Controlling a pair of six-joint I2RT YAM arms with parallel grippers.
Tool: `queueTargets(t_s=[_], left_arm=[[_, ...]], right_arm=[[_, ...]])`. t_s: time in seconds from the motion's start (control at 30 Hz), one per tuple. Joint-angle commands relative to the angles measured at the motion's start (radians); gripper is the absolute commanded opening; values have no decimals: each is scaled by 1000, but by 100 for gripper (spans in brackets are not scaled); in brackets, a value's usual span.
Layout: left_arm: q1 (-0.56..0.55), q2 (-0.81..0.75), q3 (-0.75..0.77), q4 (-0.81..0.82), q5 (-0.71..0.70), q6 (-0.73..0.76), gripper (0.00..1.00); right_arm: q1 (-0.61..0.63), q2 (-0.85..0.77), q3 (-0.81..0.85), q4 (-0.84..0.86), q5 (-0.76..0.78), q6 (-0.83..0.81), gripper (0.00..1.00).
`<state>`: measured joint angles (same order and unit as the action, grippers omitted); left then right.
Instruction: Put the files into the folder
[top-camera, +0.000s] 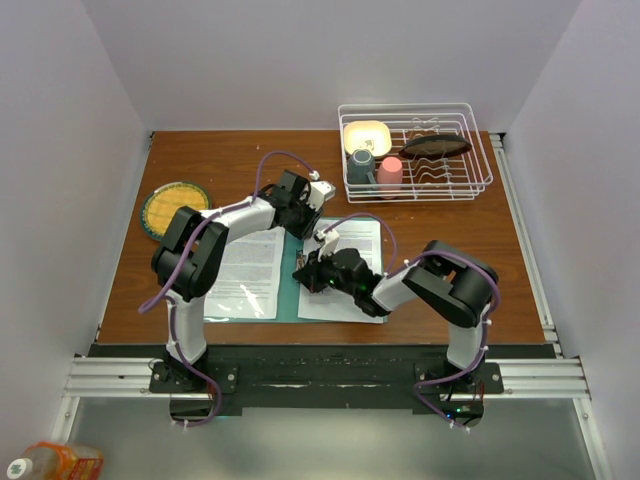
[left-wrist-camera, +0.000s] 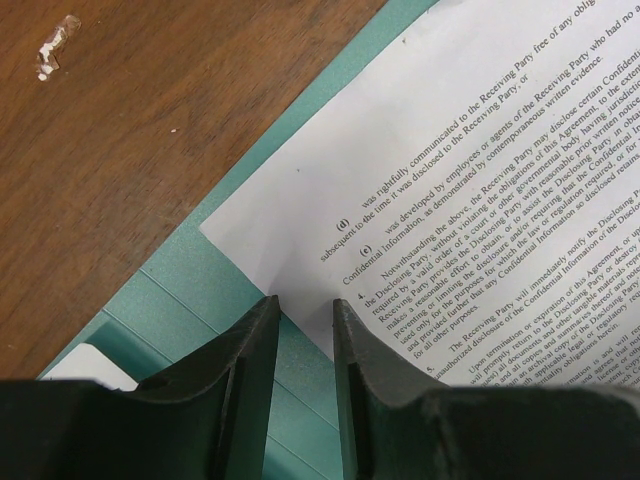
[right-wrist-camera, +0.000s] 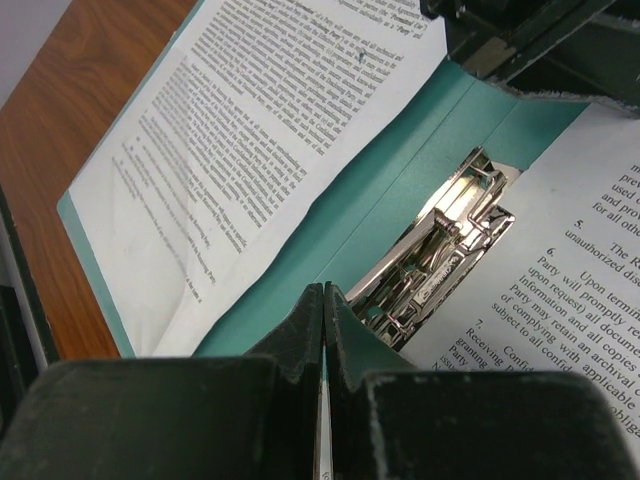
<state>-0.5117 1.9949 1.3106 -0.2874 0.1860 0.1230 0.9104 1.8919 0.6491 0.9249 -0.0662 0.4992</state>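
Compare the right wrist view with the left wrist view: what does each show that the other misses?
Only the right wrist view shows the metal clip at the crease of the folder, and the right gripper shut. Only the left wrist view shows the left gripper open at the edge of the files, and a white fleck on the table. Both show the teal folder, the printed files and the wooden table.

The table (left-wrist-camera: 150, 150) is brown, grained wood. The folder (right-wrist-camera: 400, 170) is smooth matt teal card, the sheets (right-wrist-camera: 230, 130) are thin white paper, and the clip (right-wrist-camera: 440, 250) is shiny metal.
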Motion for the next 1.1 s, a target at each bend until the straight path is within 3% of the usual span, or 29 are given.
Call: queueTargets(t_s=[0.0, 0.6, 1.07], left_arm=[[15, 30, -50, -82, -17, 4, 34], [15, 25, -56, -79, -10, 4, 34], [21, 24, -60, -76, -5, 10, 33]], right_arm=[[12, 73, -39, -218, 39, -16, 0], [18, 114, -91, -212, 94, 55, 0], [16, 173, -42, -172, 40, 50, 0]])
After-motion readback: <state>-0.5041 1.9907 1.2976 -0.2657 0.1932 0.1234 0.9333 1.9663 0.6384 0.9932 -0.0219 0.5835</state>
